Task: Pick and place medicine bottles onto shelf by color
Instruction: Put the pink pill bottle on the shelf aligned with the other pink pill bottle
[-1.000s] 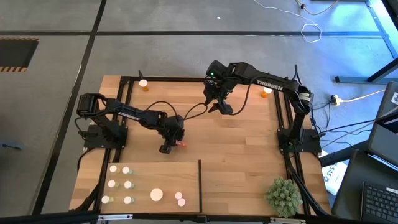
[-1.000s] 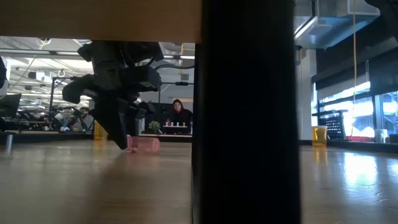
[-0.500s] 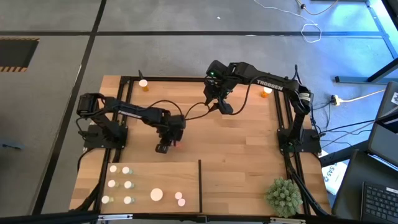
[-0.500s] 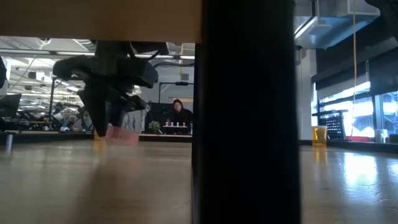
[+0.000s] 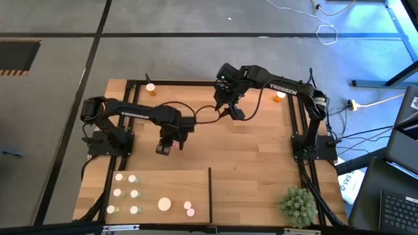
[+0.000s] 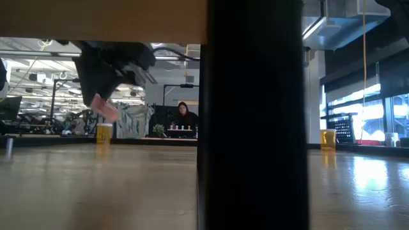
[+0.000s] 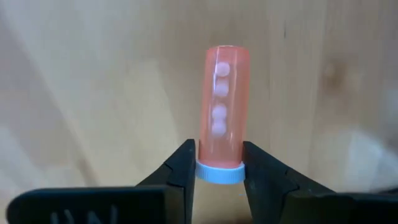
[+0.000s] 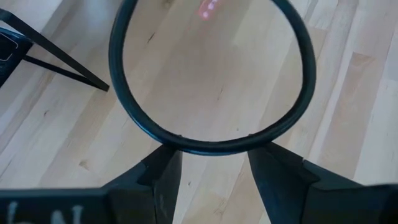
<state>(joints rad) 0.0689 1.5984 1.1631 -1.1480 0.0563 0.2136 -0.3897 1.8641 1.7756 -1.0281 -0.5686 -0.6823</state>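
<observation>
Left gripper (image 7: 219,168) is clamped on a pink-orange bottle (image 7: 222,112), fingers (image 7: 184,167) pinching just above the white cap (image 7: 219,175); body sticks out forward past the fingertips, pale pills visible inside; in the low view the bottle (image 6: 102,108) hangs tilted, well clear of the tabletop (image 6: 128,185).

From above, the left gripper (image 5: 165,147) sits over bare table, with the shelf (image 5: 157,179) ahead of it toward the table's near edge; the small pinkish bottles (image 5: 189,207) already there stand just on the gripper's side of the dark divider (image 5: 209,194), and the greenish and white ones (image 5: 133,193) are farther off toward the shelf's other end.

My read for doing this step well: carry high enough to clear the standing bottles; head for the gap beside the pink pair, not the green rows; turn the wrist so the cap faces up before lowering, since grip is near the cap and the body could swing; release only once the base touches the board; risk is knocking neighbours.

Right gripper (image 8: 211,158) waits at the far side of the table, fingers spread a little with a black cable loop (image 8: 211,144) lying across the gap, holding no bottle.
</observation>
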